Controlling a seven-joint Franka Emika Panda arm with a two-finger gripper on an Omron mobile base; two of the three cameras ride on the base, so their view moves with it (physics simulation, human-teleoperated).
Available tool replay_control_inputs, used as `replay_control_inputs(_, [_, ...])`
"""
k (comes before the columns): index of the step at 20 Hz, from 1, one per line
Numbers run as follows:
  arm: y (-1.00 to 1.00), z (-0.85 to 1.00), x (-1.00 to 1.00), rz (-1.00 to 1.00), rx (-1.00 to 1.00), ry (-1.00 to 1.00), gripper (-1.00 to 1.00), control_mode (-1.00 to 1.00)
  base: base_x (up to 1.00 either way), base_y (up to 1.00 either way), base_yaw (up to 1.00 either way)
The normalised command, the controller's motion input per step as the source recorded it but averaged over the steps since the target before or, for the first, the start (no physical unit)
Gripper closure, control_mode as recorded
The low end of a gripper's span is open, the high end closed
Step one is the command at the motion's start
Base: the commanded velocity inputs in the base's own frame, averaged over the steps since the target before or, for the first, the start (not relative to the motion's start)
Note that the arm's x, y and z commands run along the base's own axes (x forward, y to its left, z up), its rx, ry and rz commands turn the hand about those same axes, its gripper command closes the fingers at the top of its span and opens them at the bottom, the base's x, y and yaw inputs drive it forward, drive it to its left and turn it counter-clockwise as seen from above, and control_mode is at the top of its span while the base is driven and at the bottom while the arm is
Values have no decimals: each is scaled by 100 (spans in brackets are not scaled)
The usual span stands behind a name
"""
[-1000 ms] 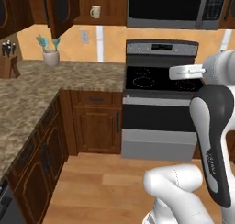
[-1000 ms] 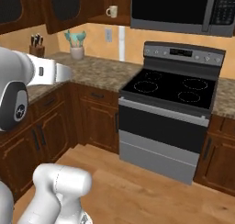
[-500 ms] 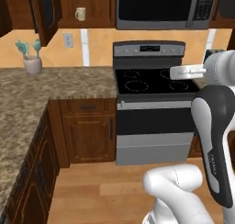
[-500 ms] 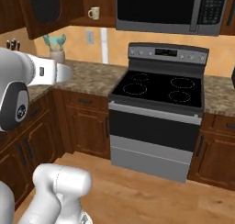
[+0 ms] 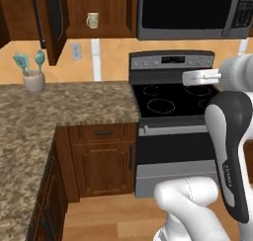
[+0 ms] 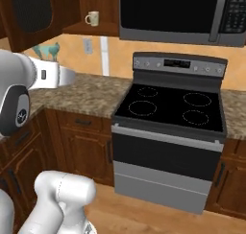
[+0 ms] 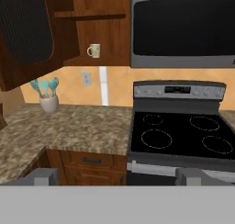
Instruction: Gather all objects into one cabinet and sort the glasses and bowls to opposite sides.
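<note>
Granite L-shaped surface (image 5: pixel 74 109) runs along the wall and down the left side, brown base cabinets (image 5: pixel 104 161) under it. Black-top stove (image 6: pixel 173 108) with four rings butts against its right end; dark microwave (image 7: pixel 183 28) hangs above the stove. Open dark brown wall cabinet (image 7: pixel 98 32) sits left of the microwave, its door (image 7: pixel 25 28) swung out. One small beige cup (image 7: pixel 94 50) with a handle sits on the cabinet's lower shelf, alone, near the middle; also seen at (image 5: pixel 92 20) and (image 6: pixel 93 18). White pot (image 7: pixel 48 103) holding teal utensils stands on the surface by the back wall. Tool (image 7: pixel 117 176): both tips spread wide apart, released, nothing between them, aimed at the surface-stove joint.
</note>
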Motion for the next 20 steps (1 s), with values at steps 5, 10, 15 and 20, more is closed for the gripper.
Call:
replay_control_inputs(5, [0, 0, 0, 0, 0, 0, -100, 100, 57, 44, 0])
replay_control_inputs(10, [0, 0, 0, 0, 0, 0, -100, 100, 50, 5, 0])
replay_control_inputs(15, [0, 0, 0, 0, 0, 0, -100, 100, 52, 41, -6])
replay_control_inputs(20, [0, 0, 0, 0, 0, 0, -100, 100, 43, 32, -9])
